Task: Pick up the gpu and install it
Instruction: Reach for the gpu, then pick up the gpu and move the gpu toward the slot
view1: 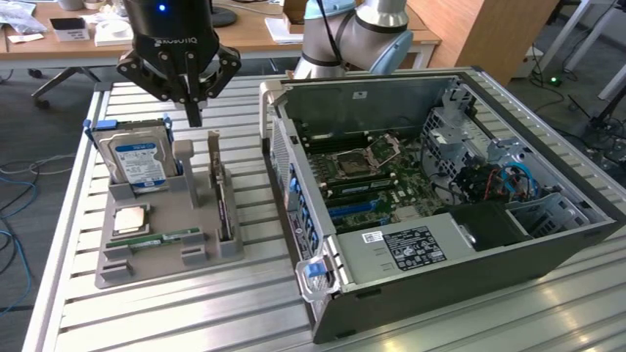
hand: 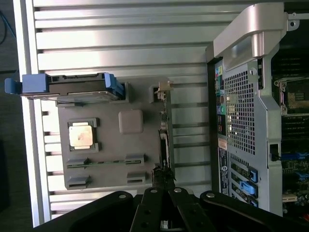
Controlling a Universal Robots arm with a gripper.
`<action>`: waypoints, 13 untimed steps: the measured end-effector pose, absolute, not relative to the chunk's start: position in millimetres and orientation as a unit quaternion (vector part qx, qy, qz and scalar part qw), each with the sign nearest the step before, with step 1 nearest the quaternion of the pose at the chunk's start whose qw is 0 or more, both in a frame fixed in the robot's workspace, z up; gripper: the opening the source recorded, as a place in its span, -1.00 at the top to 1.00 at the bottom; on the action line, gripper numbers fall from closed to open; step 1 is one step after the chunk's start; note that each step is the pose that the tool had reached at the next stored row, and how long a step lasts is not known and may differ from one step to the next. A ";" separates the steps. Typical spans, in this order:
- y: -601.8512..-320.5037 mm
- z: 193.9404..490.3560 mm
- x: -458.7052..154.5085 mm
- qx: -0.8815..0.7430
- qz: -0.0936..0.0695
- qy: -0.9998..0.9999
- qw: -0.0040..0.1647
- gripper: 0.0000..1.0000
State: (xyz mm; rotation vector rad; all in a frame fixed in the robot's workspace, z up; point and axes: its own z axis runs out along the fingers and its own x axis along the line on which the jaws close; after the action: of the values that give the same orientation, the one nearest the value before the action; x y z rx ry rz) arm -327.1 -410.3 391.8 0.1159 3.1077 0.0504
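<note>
Drive (view1: 140,163): stood up at the tray's (view1: 166,202) end, on the exterior view's left. It could be bumped if the hand is swung that way.
Hand (view1: 196,117): shut tight, nothing held, hung above the tray's back part. With the fingers shut, the gpu could only be poked, not gripped.
Gpu (hand: 164,130): stood on its thin edge in a slot on the tray's side nearest the case. It is thin, so it could be tipped or bent by a crooked grab.
Case (view1: 459,286): open, just beside the tray. Its wall could be knocked by the card.
Gpu to hand: below the hand and a bit to the exterior view's right. It is not touched.
</note>
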 end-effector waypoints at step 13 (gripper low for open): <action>-412.3 391.8 -327.1 0.037 0.016 0.999 0.016 0.79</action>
State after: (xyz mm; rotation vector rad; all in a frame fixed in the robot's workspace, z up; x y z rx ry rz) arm -327.1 -412.3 391.8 0.1159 3.1077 0.0504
